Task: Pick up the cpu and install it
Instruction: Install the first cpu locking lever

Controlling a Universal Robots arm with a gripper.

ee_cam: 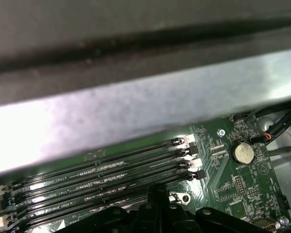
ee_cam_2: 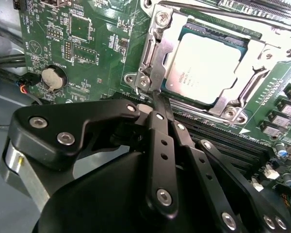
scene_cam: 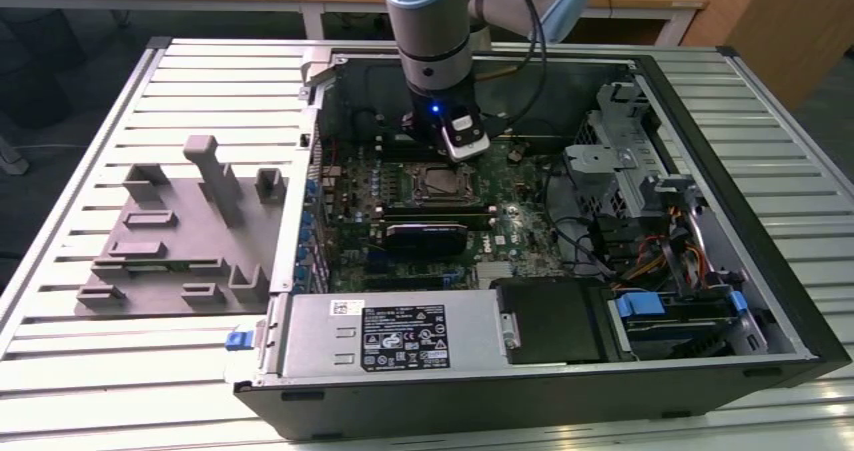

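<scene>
The claw (ee_cam_2: 156,99) is hanging inside the open computer case (scene_cam: 747,341), low over the green circuit board (ee_cam_2: 87,43). In the second wrist view its black fingers (ee_cam_2: 161,145) are pressed together into a single narrow tip, so it is clenched with nothing between them. That tip is sitting right at the edge of the metal socket frame (ee_cam_2: 153,63), just beside one corner of it.

The cpu (ee_cam_2: 203,65) is lying flat in the socket just beyond the fingertips, silvery top facing up, with the metal frame running around it. The claw is not touching the chip.

A round coin battery (ee_cam_2: 52,78) is sitting on the board off to one side of the claw. In the first wrist view, a row of long black memory slots (ee_cam: 111,170) is running close past the claw.

In the exterior view, a grey fixture block (scene_cam: 180,231) is resting on the slatted table (scene_cam: 80,371) outside the case, well apart from the claw, toward the exterior view's left.
</scene>
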